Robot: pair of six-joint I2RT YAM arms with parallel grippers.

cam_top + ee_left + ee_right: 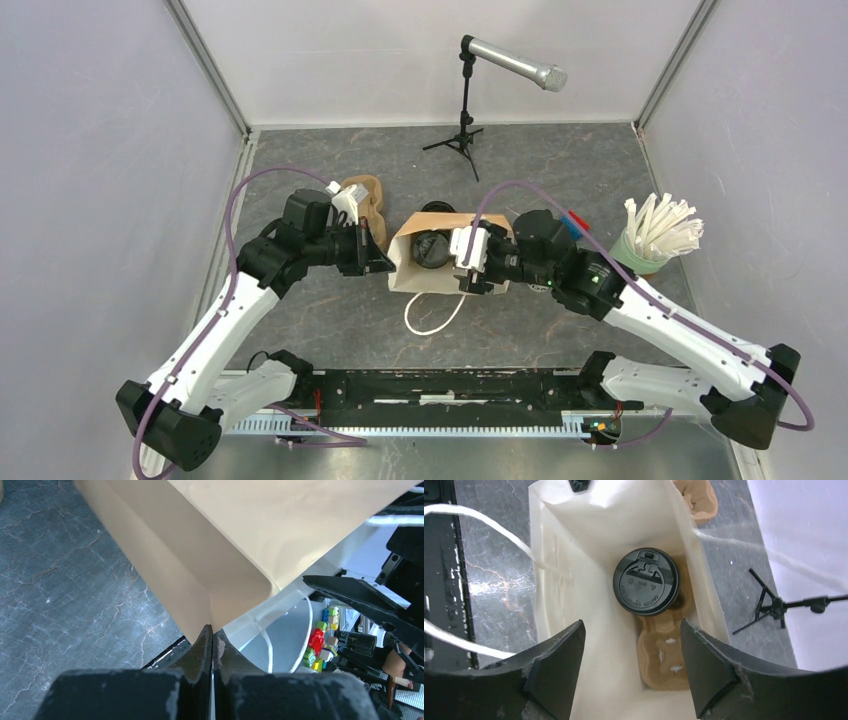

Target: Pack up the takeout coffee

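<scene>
Cup (646, 581) upright, axis vertical, inside bag (589, 540), right hand (631, 635) spread, left hand (212, 634) pinching bag

An open paper bag (574, 555) stands under the right fingers (556, 670), a brown cardboard cup carrier (664, 665) on its floor; a microphone stand (774, 607) is past their tips; a green straw cup (640, 252) well behind them.

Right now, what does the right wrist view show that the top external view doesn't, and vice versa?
Right wrist only: on the floor of the open pale paper bag, a brown moulded-cardboard carrier sits under the black-lidded takeout cup. Top external only: the pale green cup of white wrapped straws. Both: the open bag seen from above, with the cup's round black lid inside.
</scene>
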